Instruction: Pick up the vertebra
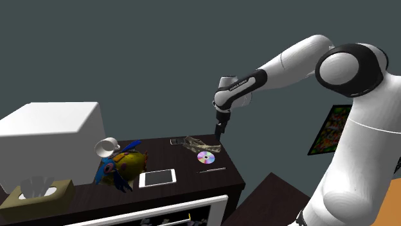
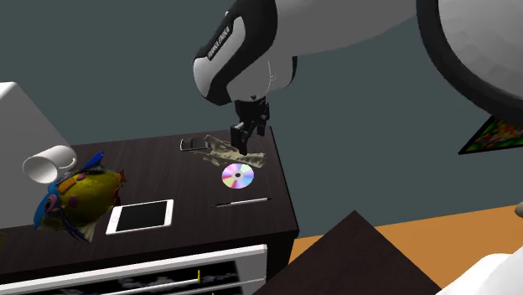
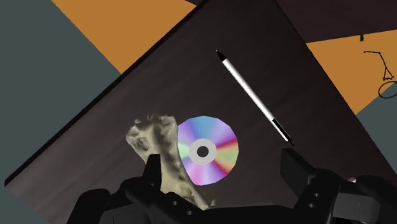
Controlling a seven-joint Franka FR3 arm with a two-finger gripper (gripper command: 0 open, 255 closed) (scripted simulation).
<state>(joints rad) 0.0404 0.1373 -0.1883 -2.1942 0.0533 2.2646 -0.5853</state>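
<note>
the pale, knobbly vertebra [image 3: 151,139] lies flat on the dark tabletop [image 1: 186,186], close to its far edge and towards the end at the shoulder view's right. in the wrist view its edge meets the rim of a rainbow-sheened disc [image 3: 207,151] just beside it. a thin white pen with black ends [image 3: 253,95] lies a little apart on the disc's other side, nearer the table's front edge.

the black gripper [image 3: 222,172] points down over this spot with its fingers [image 3: 153,173] standing wide apart and nothing between them that they clasp. in the wrist view one finger overlaps the vertebra while the disc shows in the gap between the two. in the second exterior view the fingertips sit right over the bone – whether they touch it cannot be told.

farther along the table, towards the shoulder view's left, lie a white tablet [image 1: 157,178] and a yellow and blue fish toy [image 1: 122,165], with a white mug [image 1: 106,147] tipped on its side and a tissue box [image 1: 40,196] near the front corner. a big white box [image 1: 54,125] stands behind them. the wall is dull grey-green, and a bright picture [image 1: 331,128] hangs on it behind the white arm [image 1: 292,64] – orange floor shows below the table's end
</note>
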